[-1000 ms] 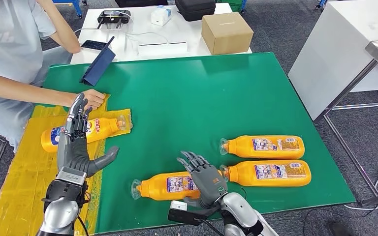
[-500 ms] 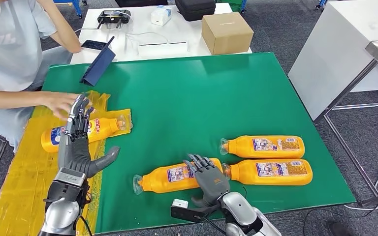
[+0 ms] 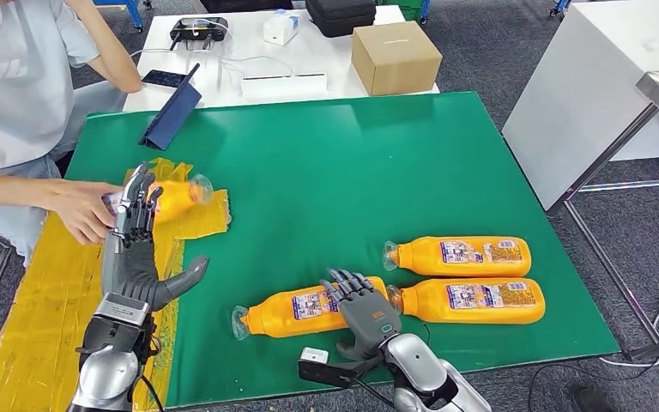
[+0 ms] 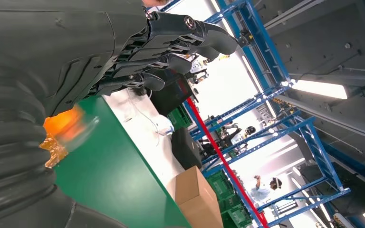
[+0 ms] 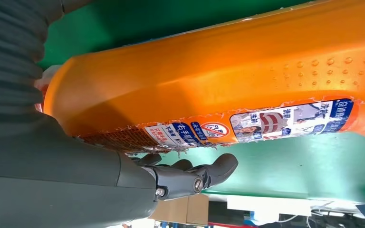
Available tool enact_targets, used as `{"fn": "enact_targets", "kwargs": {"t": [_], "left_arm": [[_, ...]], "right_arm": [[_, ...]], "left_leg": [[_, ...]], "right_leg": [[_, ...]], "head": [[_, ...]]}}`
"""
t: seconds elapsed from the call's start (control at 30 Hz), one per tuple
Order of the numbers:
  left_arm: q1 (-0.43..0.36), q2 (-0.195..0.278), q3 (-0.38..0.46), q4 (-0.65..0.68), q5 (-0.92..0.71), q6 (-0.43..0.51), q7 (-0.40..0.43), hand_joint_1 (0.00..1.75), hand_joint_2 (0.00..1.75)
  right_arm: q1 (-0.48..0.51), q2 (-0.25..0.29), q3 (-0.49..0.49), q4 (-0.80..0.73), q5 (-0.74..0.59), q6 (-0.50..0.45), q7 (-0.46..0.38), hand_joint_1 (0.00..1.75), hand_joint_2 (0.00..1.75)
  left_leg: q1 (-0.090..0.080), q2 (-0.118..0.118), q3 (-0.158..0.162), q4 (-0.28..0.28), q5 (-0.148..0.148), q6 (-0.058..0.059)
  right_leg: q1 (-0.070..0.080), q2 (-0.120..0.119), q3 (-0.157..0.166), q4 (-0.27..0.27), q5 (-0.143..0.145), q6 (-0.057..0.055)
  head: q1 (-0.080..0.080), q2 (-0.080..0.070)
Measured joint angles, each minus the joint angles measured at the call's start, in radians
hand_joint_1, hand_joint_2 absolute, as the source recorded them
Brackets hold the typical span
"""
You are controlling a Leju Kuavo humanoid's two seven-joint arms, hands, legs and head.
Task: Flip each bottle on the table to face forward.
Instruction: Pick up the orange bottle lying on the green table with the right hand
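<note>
Green table (image 3: 352, 163) with four orange bottles. Two lie side by side at the near right, caps pointing left, labels up: far one (image 3: 459, 255), near one (image 3: 472, 300), almost touching along their sides. A third bottle (image 3: 300, 313) lies near the front edge, just left of that pair, cap to the left and slightly tilted, label up.

Right hand (image 3: 365, 313) rests on the third bottle's right end, fingers spread over its top and not wrapped around it; in the right wrist view the fingers (image 5: 204, 173) lie along the bottle (image 5: 218, 80) at its label, contact but no clear grasp, so released.

Left hand (image 3: 137, 249) is raised upright over the table's left edge, fingers straight and apart, thumb out to the right, holding nothing; the left wrist view shows the same spread fingers (image 4: 171, 42).

Fourth bottle (image 3: 172, 193) is at the far left over yellow plastic sheet (image 3: 43, 283), held by a person's hand (image 3: 81, 210), cap pointing right; partly hidden behind the left hand's fingers.

Behind the table: a cardboard box (image 3: 395, 56); on its far left corner, a blue tablet case (image 3: 172, 107).
</note>
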Motion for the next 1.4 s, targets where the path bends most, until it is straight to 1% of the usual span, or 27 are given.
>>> {"fn": "enact_targets", "kwargs": {"t": [0.27, 0.4, 0.47, 0.6, 0.9, 1.0, 1.23, 1.3, 1.37, 1.4], "left_arm": [[0.0, -0.003, 0.0, 0.0, 0.01, -0.005, 0.0, 0.0, 1.75], [-0.003, -0.007, 0.0, 0.0, 0.011, -0.002, 0.003, 0.0, 1.75], [-0.007, -0.009, -0.002, 0.002, 0.017, -0.006, 0.007, 0.0, 1.75], [-0.021, -0.016, -0.01, 0.018, 0.022, -0.009, 0.011, 0.0, 1.75], [-0.045, -0.018, -0.027, 0.046, 0.033, -0.008, 0.016, 0.0, 1.75], [-0.049, -0.018, -0.033, 0.051, 0.035, -0.006, 0.02, 0.0, 1.75], [-0.047, -0.018, -0.034, 0.051, 0.035, -0.004, 0.033, 0.0, 1.75], [-0.044, -0.017, -0.035, 0.05, 0.026, -0.005, 0.049, 0.0, 1.75], [-0.036, -0.017, -0.038, 0.049, 0.012, -0.007, 0.07, 0.0, 1.75], [-0.032, -0.016, -0.041, 0.049, 0.005, -0.008, 0.079, 0.0, 1.75]], "right_arm": [[-0.027, -0.002, 0.012, 0.026, 0.046, 0.034, 0.037, 0.0, 1.75], [-0.054, -0.004, 0.019, 0.065, 0.056, 0.054, 0.054, 1.73, 1.75], [-0.073, -0.005, 0.021, 0.092, 0.048, 0.073, 0.061, 1.72, 1.75], [-0.115, -0.004, 0.027, 0.149, 0.034, 0.095, 0.064, 1.73, 1.75], [-0.172, 0.006, 0.036, 0.248, 0.01, 0.091, 0.058, 1.75, 1.75], [-0.182, 0.013, 0.037, 0.27, 0.0, 0.071, 0.057, 1.75, 1.75], [-0.159, 0.038, 0.007, 0.262, -0.027, -0.046, 0.052, 1.75, 1.75], [-0.125, 0.05, -0.02, 0.228, -0.05, -0.133, 0.018, 1.61, 1.75], [-0.065, 0.067, -0.067, 0.157, -0.079, -0.265, -0.049, 1.48, 1.75], [-0.034, 0.078, -0.092, 0.112, -0.093, -0.328, -0.087, 1.48, 1.75]], "left_leg": [[0.0, 0.0, 0.001, 0.0, 0.0, 0.0], [0.0, 0.0, 0.004, 0.0, 0.0, 0.0], [0.0, 0.001, 0.006, 0.0, -0.001, 0.0], [0.0, 0.0, 0.013, 0.0, -0.004, -0.002], [0.0, 0.002, 0.02, 0.0, -0.004, -0.001], [0.0, 0.002, 0.021, 0.0, -0.004, -0.001], [0.0, 0.001, 0.021, 0.0, -0.003, -0.001], [0.0, 0.0, 0.019, 0.0, -0.003, -0.001], [0.0, -0.001, 0.013, 0.0, -0.001, 0.0], [0.0, -0.001, 0.011, 0.0, -0.001, 0.0]], "right_leg": [[0.0, 0.0, 0.001, 0.0, 0.0, 0.0], [0.0, 0.0, 0.002, 0.0, 0.0, 0.0], [0.0, 0.0, 0.001, 0.0, 0.0, 0.0], [0.0, 0.0, 0.001, -0.001, -0.005, -0.005], [0.0, 0.001, 0.006, -0.001, -0.002, -0.004], [0.0, 0.001, 0.008, -0.001, -0.002, -0.004], [0.001, 0.0, 0.008, -0.001, -0.002, -0.004], [0.001, 0.0, 0.01, -0.001, -0.002, -0.003], [0.001, -0.001, 0.011, 0.0, -0.001, -0.002], [0.001, -0.001, 0.011, 0.0, -0.001, -0.002]], "head": [[0.0, 0.0], [0.0, 0.0], [0.0, 0.0], [0.0, 0.0], [0.0, 0.0], [0.0, 0.0], [0.0, 0.0], [0.0, 0.0], [0.0, 0.0], [0.0, 0.0]]}}
